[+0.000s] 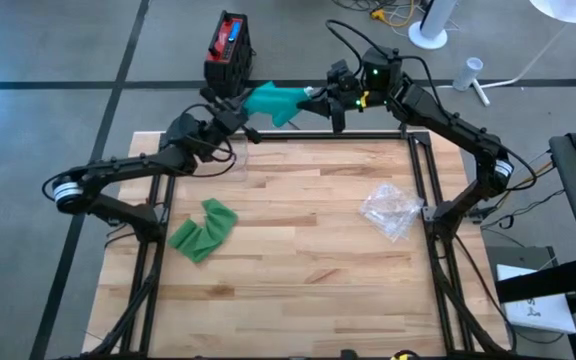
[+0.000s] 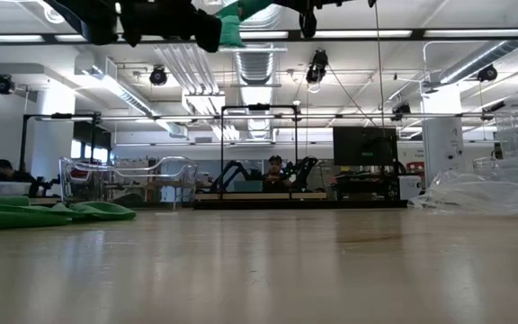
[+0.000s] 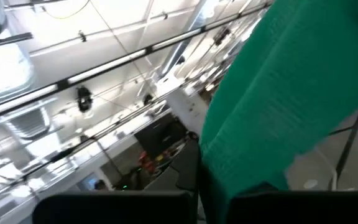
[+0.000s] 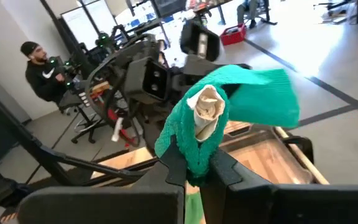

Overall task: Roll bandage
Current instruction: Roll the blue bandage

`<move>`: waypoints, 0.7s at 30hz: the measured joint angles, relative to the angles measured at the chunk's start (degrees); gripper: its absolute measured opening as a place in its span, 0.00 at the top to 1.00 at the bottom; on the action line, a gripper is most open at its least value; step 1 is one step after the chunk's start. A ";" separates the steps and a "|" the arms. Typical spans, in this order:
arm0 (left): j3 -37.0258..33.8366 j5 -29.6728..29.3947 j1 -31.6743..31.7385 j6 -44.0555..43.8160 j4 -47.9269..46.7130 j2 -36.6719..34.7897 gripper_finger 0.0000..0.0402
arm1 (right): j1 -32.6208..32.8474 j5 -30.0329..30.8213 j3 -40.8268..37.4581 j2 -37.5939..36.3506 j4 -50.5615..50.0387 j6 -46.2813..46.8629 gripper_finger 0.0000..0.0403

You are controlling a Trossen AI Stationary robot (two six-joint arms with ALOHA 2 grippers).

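We have both grippers raised above the table's far edge, at about twelve o'clock in the high view, and the green bandage (image 1: 271, 102) hangs stretched between them. Our right gripper (image 4: 194, 171) is clamped on the bandage's rolled end, where a pale core (image 4: 207, 111) shows inside the green wrap. Our left gripper (image 1: 243, 108) sits at nine o'clock from the right one, its jaws closed on the loose end of the same strip. The bandage's long axis runs from nine to three o'clock, jaw to jaw, so any rolling turns about the right gripper's end while the left feeds out strip; both arms are equally near.

By count: one bandage in the air, one more crumpled green bandage (image 1: 204, 230) lying at the table's (image 1: 298, 290) eight o'clock, and one clear plastic wrapper (image 1: 391, 210) at four o'clock.
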 joint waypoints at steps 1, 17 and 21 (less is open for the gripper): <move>-0.67 -0.27 0.05 0.33 0.05 -0.69 1.00 | -0.01 0.03 0.00 0.00 -0.02 0.02 0.97; 0.98 7.96 -0.07 -6.48 -0.15 7.23 1.00 | 0.22 -10.04 -0.02 0.07 7.03 0.19 0.97; 1.41 12.60 -1.52 -7.32 -0.11 8.19 1.00 | 0.24 -8.35 -0.02 0.21 12.42 -1.67 0.97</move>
